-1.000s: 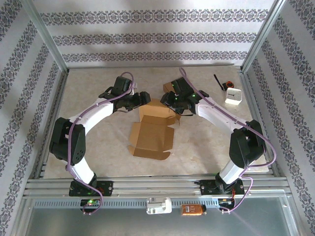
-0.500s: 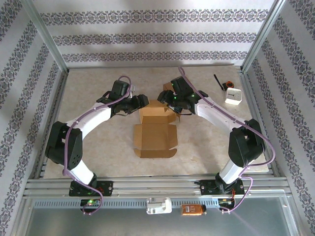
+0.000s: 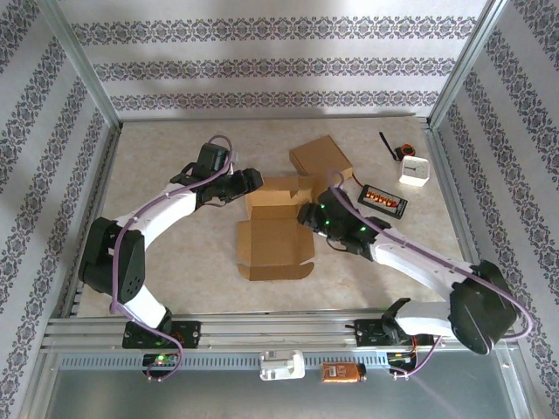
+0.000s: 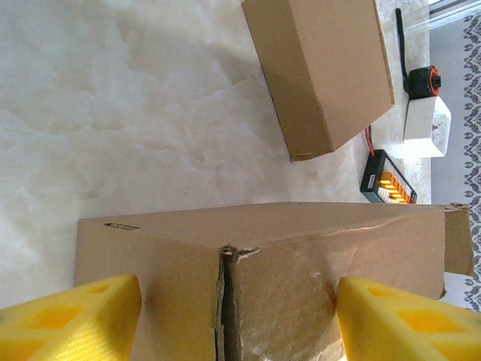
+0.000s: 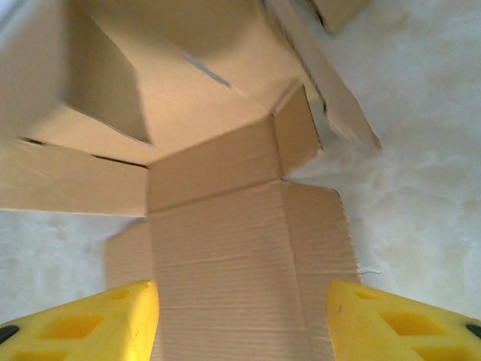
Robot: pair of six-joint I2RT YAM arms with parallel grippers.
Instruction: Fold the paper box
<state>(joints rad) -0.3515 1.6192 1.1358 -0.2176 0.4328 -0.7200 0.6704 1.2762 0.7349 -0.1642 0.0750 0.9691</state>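
The paper box (image 3: 273, 240) lies opened out, its front flap nearest the arm bases. At the box's right edge the right gripper (image 3: 307, 215) hovers, fingers spread over a flap. At the box's back left corner the left gripper (image 3: 251, 182) has its fingers spread either side of the raised wall. Behind the box sits a closed carton (image 3: 320, 157), and to the box's right rear a black gadget with orange lights (image 3: 383, 200) and a white block (image 3: 414, 170)

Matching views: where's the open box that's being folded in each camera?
Top external: the open box lies at the middle of the picture, its far wall raised.
Left wrist: it spans the lower half, a creased corner facing the camera.
Right wrist: it takes up the centre and upper left.
Shared landmark: the closed box, just behind the open one from above, upper right in the left wrist view.
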